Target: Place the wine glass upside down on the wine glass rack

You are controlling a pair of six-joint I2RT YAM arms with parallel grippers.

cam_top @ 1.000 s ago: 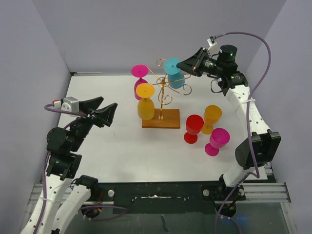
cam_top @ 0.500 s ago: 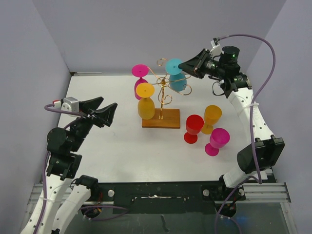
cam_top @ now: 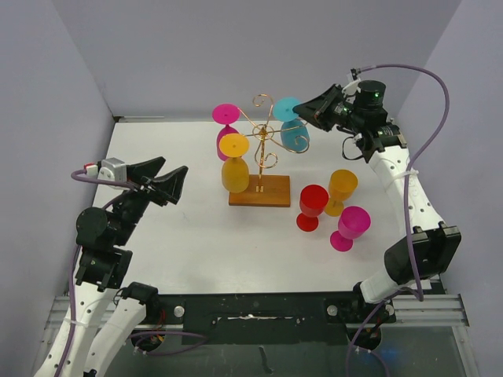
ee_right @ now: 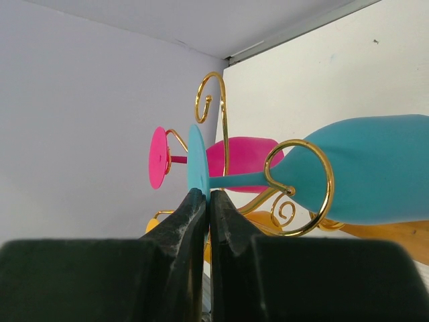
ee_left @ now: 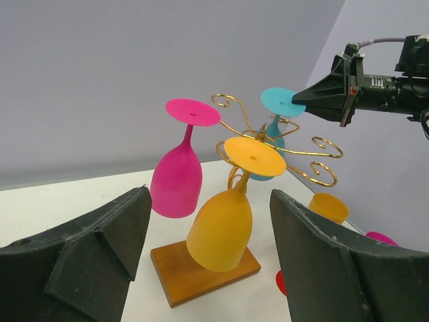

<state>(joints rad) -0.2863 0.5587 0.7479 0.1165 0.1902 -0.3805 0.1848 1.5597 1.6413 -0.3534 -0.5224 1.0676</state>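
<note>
- Seating step in hand, by the look of it: teal wine glass (cam_top: 297, 135) held foot-up and tilted at the wine glass rack (cam_top: 271, 192), upper centre of the top view.
- Pinched at the rim of the foot by the right gripper (ee_right: 208, 198), fingers pressed together on that thin disc.
- In the right wrist view, stem crossing a gold curl of the rack. Cannot tell whether the foot bears on the wire yet.
- Left gripper (cam_top: 169, 177) spread wide, holding nothing, well apart at middle left of the top view.
- Pink glass (cam_top: 224, 145) and orange glass (cam_top: 234, 174) hanging inverted on the rack.
- Red glass (cam_top: 313, 202), amber glass (cam_top: 343, 187) and magenta glass (cam_top: 353, 222) upright on the table (cam_top: 204, 236), right of the wooden base.
- Next, probably: ease down until the foot catches on the curl and the bowl hangs plumb, then part the fingers and back out without snagging the wire.
</note>
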